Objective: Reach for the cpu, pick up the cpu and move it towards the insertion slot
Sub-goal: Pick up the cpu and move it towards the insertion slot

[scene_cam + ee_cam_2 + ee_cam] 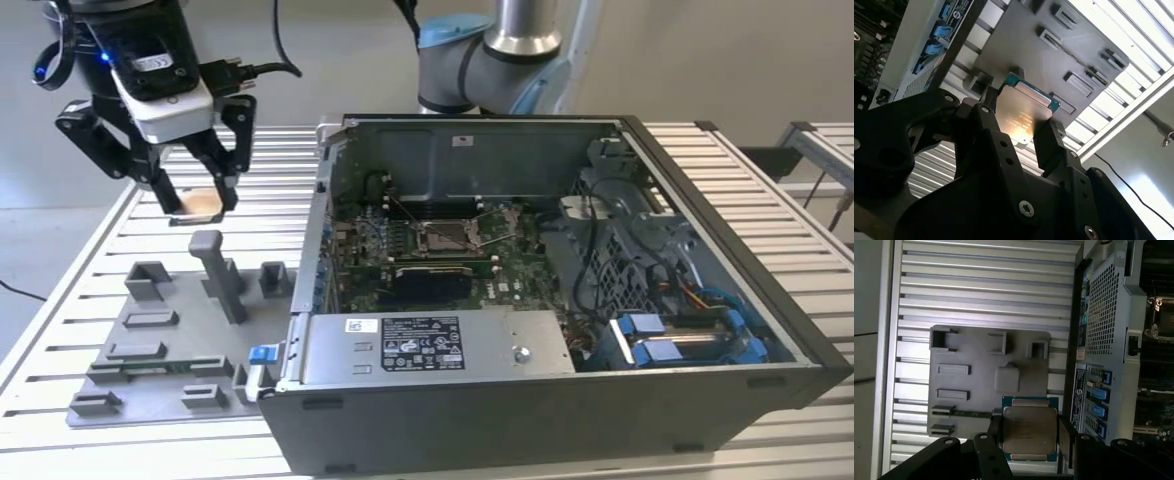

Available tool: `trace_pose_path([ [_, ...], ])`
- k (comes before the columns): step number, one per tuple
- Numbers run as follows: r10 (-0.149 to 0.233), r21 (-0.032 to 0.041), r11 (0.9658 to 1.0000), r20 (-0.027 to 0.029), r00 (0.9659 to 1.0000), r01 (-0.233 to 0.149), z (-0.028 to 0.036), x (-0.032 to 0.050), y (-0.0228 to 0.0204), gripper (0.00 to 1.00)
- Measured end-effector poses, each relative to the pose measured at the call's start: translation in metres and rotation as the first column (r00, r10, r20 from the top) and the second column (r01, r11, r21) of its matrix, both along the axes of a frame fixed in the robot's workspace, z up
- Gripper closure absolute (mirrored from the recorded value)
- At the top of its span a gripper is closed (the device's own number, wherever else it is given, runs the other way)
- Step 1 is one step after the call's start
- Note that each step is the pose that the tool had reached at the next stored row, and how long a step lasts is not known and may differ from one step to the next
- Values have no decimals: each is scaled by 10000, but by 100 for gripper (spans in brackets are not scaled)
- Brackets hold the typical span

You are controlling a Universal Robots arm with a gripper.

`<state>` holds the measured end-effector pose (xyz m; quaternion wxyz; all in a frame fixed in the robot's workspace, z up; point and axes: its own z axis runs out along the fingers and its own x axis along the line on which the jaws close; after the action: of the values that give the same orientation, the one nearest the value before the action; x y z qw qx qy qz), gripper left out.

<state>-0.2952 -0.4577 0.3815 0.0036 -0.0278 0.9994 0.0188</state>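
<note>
In the exterior view the cpu shows plainly between the jaws, its pale top face in view. The jaws are clamped on its opposite edges, holding it above the grey tray [160, 350], well apart from the insertion slot [445, 236].

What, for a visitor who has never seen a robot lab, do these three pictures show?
A robot arm with a black pincer works over a slatted metal table. The exterior view looks on from off the arm; both wrist views ride on the arm. On the table lie a grey tray and an open computer case, with the insertion slot on its circuit board. The pincer is shut on the cpu, held above the tray.
</note>
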Motion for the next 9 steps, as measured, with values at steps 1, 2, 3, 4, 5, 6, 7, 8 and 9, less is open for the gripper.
trace_pose_path([
  [1,0,0,10000,0,10000,0,0,22,0,100],
  [2,1,0,10000,-1,10000,-1,1,43,0,100],
  [3,1,0,10000,0,10000,-1,0,62,0,100],
  [4,1,0,10000,0,10000,-1,1,83,0,100],
  [5,1,0,10000,0,10000,-1,0,103,0,100],
  [6,1,0,10000,0,10000,-1,1,121,0,100],
  [7,1,0,10000,-1,10000,-1,1,140,0,100],
  [8,1,0,10000,-1,10000,-1,1,158,0,100],
  [9,1,0,10000,-1,10000,-1,1,178,0,100],
])
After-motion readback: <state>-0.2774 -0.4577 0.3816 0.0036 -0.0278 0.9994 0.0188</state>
